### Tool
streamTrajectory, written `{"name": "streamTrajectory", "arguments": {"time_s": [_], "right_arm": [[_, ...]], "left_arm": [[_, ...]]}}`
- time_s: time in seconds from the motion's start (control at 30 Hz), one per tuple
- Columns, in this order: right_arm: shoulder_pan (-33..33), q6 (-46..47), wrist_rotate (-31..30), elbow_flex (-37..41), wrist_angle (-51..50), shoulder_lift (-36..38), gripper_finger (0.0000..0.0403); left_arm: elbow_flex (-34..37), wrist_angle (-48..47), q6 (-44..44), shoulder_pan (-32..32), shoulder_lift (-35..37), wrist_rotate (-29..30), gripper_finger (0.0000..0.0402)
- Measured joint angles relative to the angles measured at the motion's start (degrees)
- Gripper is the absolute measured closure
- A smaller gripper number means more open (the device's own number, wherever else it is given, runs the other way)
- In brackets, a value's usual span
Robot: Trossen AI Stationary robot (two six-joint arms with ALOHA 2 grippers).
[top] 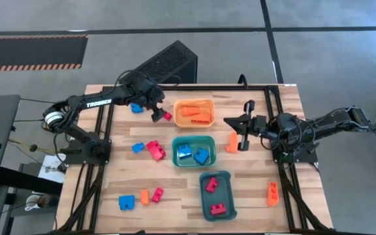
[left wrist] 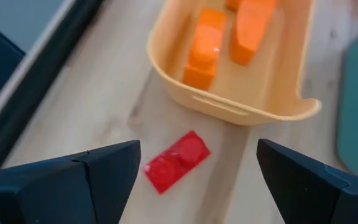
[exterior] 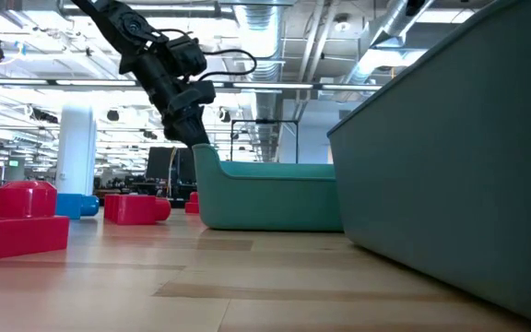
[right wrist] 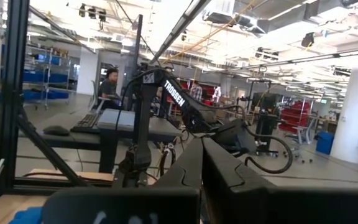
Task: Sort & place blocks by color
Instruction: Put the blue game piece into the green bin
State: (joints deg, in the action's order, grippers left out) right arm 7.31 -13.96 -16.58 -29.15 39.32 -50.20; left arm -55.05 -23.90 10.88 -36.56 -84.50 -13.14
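The left gripper (top: 158,114) hovers with its jaws apart just above a small flat red plastic brick (left wrist: 176,160) with round studs, which lies on the pale wooden counter (top: 253,196) just left of the pale orange plastic tray (top: 207,104). That tray already holds smooth orange wedge-shaped blocks (left wrist: 205,55). The red brick looks light, rigid and glossy, so it could slip; a pinch across its two long straight sides seems the surest hold. Its home is probably the near teal tray (top: 226,176), where other red pieces lie, while the middle green tray (top: 175,151) carries blue ones. More blue, red and orange bricks lie loose over the counter's left and right parts. The right gripper (top: 245,134) waits beside a loose orange brick (top: 232,142) right of the trays, its jaws together.
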Motion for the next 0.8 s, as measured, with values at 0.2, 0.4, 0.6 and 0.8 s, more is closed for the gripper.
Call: {"name": "streamTrajectory", "arguments": {"time_s": [0.2, 0.4, 0.6, 0.8], "right_arm": [[0.02, 0.0, 0.02, 0.0, -1.21, -0.02, 0.0377], [0.02, 0.0, 0.02, 0.0, -2.39, -0.04, 0.0374], [0.04, 0.38, 0.06, 0.0, -2.38, -0.04, 0.0373], [0.04, 3.29, 0.14, 0.0, -1.13, -0.04, 0.0372]], "left_arm": [[-0.02, -5.54, 1.98, 2.13, 0.07, 1.06, 0.0095], [-0.02, -18.27, -0.08, 7.76, 2.54, 11.25, 0.0095], [-0.04, -32.78, -11.44, 13.84, 7.6, 15.05, 0.0095], [3.3, -34.69, -21.54, 18.59, 14.13, 13.41, 0.0095]]}}
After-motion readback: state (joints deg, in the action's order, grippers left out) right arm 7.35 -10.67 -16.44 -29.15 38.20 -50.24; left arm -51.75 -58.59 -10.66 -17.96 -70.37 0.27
